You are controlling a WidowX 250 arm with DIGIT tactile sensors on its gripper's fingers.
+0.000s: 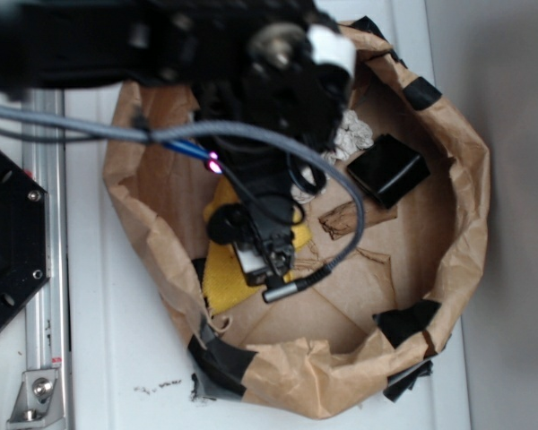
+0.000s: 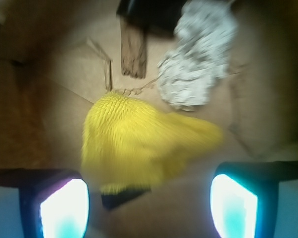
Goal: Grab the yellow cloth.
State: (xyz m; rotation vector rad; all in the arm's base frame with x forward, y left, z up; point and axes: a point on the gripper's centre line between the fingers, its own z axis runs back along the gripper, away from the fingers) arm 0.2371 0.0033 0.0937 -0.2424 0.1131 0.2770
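- Yellow cloth (image 2: 139, 144) sits on the cardboard floor (image 1: 341, 296) of a brown paper-walled bin (image 1: 466, 197), toward the bin's left side in the exterior view.
- Exterior view: cloth (image 1: 224, 273) mostly hidden under the arm; only a yellow patch shows beside and below the wrist hardware.
- Gripper (image 2: 149, 203) fingers are spread wide apart, one pad at the lower left (image 2: 64, 208), the other at the lower right (image 2: 233, 208) of the wrist view. Nothing between them is clamped.
- Cloth lies bunched, in front of the fingers and closer to the left pad; its near edge reaches about the level of the fingertips in the wrist view. Contact with the pads: none, they are above it.
- Pale grey-white paper wad (image 2: 198, 59) lies just beyond the cloth, to its upper right, near but apart.
- Black block (image 1: 387, 168) sits past the wad, near the bin's far right wall; in the wrist view only its dark edge (image 2: 154, 12) shows at the top.
- Black tape patches (image 1: 403, 322) on the bin rim.
- Grey braided cable (image 1: 90, 121) runs across the arm in the exterior view.
- Bin stands on a white table (image 1: 117, 358).
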